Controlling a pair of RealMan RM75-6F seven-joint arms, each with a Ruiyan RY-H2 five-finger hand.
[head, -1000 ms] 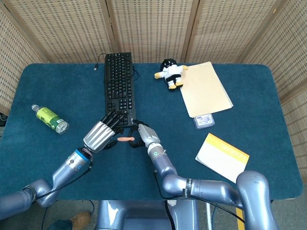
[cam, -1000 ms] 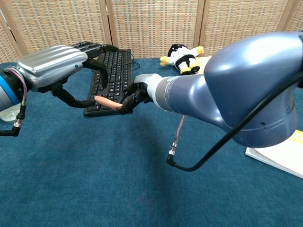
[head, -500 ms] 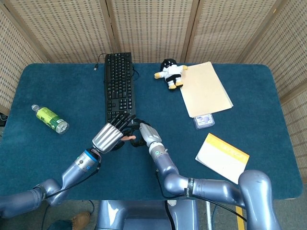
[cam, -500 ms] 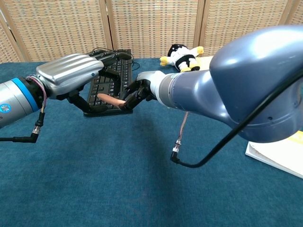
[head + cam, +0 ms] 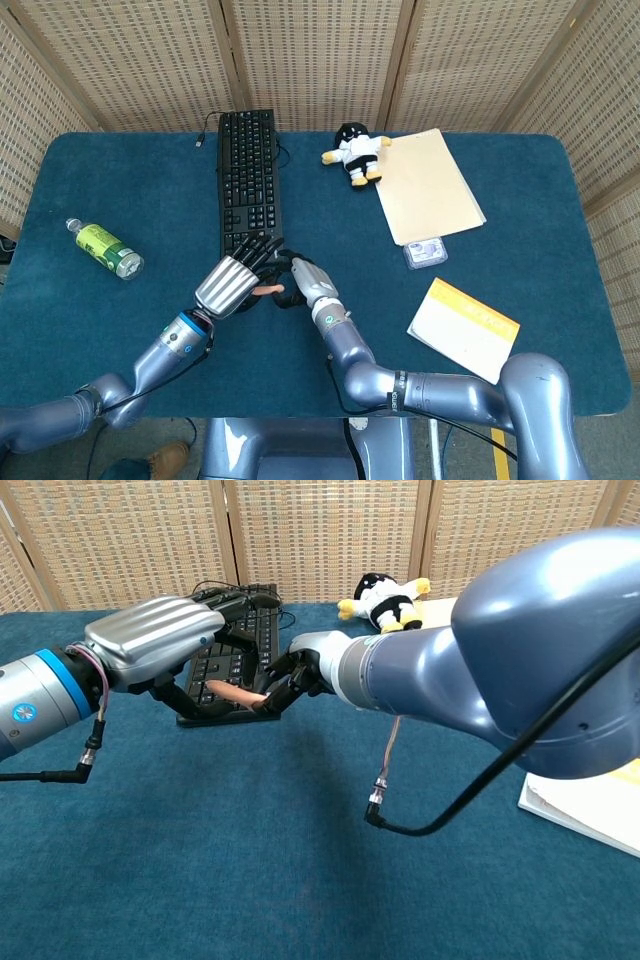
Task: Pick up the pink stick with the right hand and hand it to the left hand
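The pink stick (image 5: 266, 290) (image 5: 232, 692) hangs level just above the blue table, in front of the keyboard's near end. My right hand (image 5: 305, 280) (image 5: 300, 670) pinches its right end between dark fingertips. My left hand (image 5: 230, 282) (image 5: 160, 638) has come in from the left. Its fingers reach over the stick's free end and its thumb sits below, with gaps still showing around the stick. The head view shows most of the stick between the hands.
A black keyboard (image 5: 248, 180) (image 5: 235, 630) lies right behind the hands. A plush toy (image 5: 353, 152), a beige folder (image 5: 428, 185), a small card case (image 5: 425, 252) and a yellow-white book (image 5: 463, 328) sit to the right. A green bottle (image 5: 105, 248) lies far left.
My left hand has moved right until its fingers and thumb bracket the stick's free end. The right hand has barely shifted, holding the stick throughout.
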